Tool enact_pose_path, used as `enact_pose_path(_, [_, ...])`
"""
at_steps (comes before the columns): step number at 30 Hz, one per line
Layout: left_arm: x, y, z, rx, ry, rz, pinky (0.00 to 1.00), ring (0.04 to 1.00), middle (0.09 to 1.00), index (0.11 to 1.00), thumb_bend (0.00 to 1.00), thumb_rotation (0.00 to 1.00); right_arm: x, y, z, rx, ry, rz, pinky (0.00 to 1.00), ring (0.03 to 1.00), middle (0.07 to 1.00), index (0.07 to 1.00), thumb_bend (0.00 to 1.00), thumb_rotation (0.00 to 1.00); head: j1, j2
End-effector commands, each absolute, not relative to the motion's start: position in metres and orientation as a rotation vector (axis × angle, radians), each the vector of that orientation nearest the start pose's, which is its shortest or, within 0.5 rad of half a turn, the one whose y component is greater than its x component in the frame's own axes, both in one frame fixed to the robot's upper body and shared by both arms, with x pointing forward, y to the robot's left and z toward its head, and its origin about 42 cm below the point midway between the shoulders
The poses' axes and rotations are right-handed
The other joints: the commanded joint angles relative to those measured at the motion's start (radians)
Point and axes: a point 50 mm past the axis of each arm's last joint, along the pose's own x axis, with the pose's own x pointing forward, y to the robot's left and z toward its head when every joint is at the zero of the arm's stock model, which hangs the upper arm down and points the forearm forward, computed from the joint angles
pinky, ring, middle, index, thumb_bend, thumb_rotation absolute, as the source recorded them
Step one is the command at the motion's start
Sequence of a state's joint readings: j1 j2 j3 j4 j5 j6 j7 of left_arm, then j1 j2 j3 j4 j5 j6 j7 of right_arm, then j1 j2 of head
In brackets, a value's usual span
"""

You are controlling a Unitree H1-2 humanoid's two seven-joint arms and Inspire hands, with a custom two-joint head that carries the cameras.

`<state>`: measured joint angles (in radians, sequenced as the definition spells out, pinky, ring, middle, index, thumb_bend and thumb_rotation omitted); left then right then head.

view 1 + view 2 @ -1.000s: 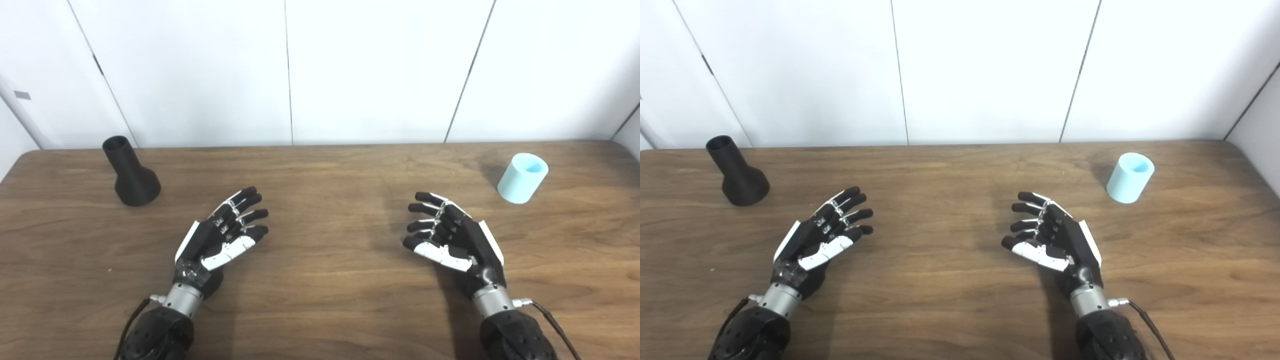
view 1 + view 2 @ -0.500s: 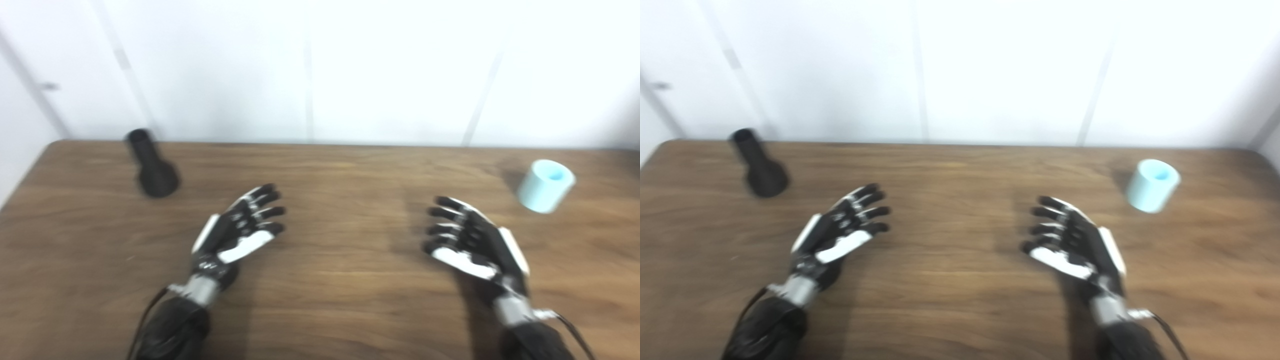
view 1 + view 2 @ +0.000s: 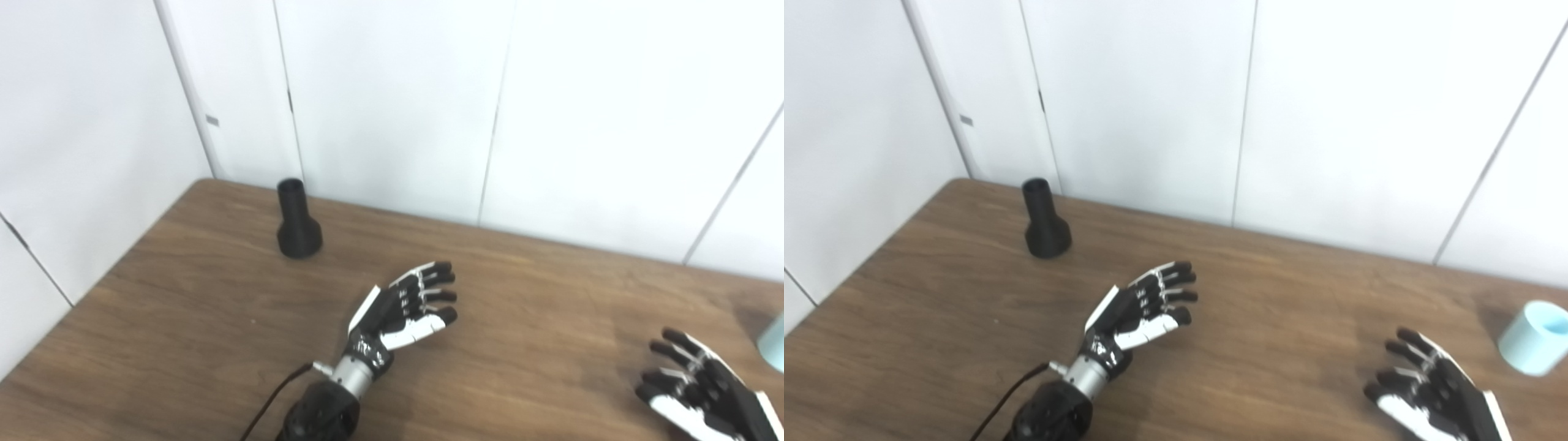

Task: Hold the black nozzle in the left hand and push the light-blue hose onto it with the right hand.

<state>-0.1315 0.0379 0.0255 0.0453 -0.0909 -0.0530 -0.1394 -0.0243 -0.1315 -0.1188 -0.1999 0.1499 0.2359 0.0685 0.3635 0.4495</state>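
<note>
Both my hands are empty, fingers spread: left hand, right hand. The black nozzle stands upright far left; it looks rigid and light, best gripped round its flared base. The light-blue hose stands far right.

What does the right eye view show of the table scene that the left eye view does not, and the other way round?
Only the right eye view shows the light-blue hose almost whole, standing upright, open end up; the left eye view cuts it to a sliver at its right edge. The left eye view alone shows more wall to the left. Both share the black nozzle upright near the table's far left corner, the open left hand and the open right hand, holding nothing.
</note>
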Motion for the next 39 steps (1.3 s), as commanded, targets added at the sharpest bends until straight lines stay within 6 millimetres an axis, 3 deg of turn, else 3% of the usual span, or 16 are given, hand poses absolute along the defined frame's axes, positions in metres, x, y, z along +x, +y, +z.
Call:
enact_pose_path(1, [0.324,0.227,0.146,0.021,-0.214,-0.089,0.50,0.622,0.697,0.752,0.69,0.23,0.291,-0.274,0.163,0.025,-0.062,-0.012,0.46,0.529,0.706,0.726,0.66,0.00,0.003,0.000])
enact_pose_path(7, [0.312,0.274,0.171,0.169,-0.277,0.067,0.46,0.576,0.662,0.717,0.64,0.14,0.295,-0.274,0.164,-0.001,-0.056,-0.015,0.44,0.523,0.694,0.715,0.68,0.06,0.015,-0.005])
enact_pose_path(12, [0.309,0.315,0.188,0.234,-0.316,0.240,0.48,0.591,0.661,0.686,0.63,0.08,0.299,-0.275,0.162,-0.006,-0.052,-0.011,0.45,0.518,0.691,0.708,0.67,0.02,0.025,-0.010])
enact_pose_path(18, [0.306,0.348,0.202,0.327,-0.361,0.416,0.58,0.670,0.709,0.706,0.69,0.05,0.300,-0.274,0.164,-0.014,-0.049,-0.011,0.44,0.504,0.683,0.699,0.68,0.00,0.028,-0.009])
enact_pose_path(21, [0.308,0.359,0.207,0.374,-0.382,0.487,0.57,0.682,0.745,0.734,0.71,0.09,0.300,-0.272,0.164,-0.013,-0.049,-0.010,0.45,0.496,0.683,0.701,0.67,0.00,0.028,-0.009])
enact_pose_path(27, [0.322,0.374,0.216,0.503,-0.430,0.579,0.68,0.776,0.792,0.784,0.73,0.11,0.300,-0.271,0.165,0.002,-0.045,-0.011,0.41,0.500,0.685,0.698,0.66,0.00,0.026,-0.005])
enact_pose_path(30, [0.330,0.378,0.222,0.552,-0.411,0.579,0.81,0.850,0.864,0.860,0.73,0.15,0.299,-0.271,0.165,-0.014,-0.048,-0.012,0.41,0.500,0.682,0.695,0.66,0.00,0.025,-0.005])
enact_pose_path(31, [0.332,0.378,0.223,0.558,-0.399,0.576,0.88,0.900,0.907,0.906,0.76,0.16,0.299,-0.271,0.165,-0.017,-0.051,-0.011,0.41,0.499,0.680,0.692,0.66,0.00,0.024,-0.004])
enact_pose_path(33, [0.336,0.380,0.226,0.602,-0.358,0.556,0.95,0.966,0.971,0.971,0.82,0.22,0.299,-0.271,0.165,-0.023,-0.055,-0.009,0.40,0.498,0.681,0.689,0.66,0.01,0.022,-0.004])
enact_pose_path(39, [0.355,0.382,0.234,0.641,-0.273,0.431,0.97,1.000,1.000,1.000,0.91,0.27,0.298,-0.271,0.166,-0.024,-0.054,-0.014,0.40,0.491,0.674,0.674,0.66,0.00,0.012,0.000])
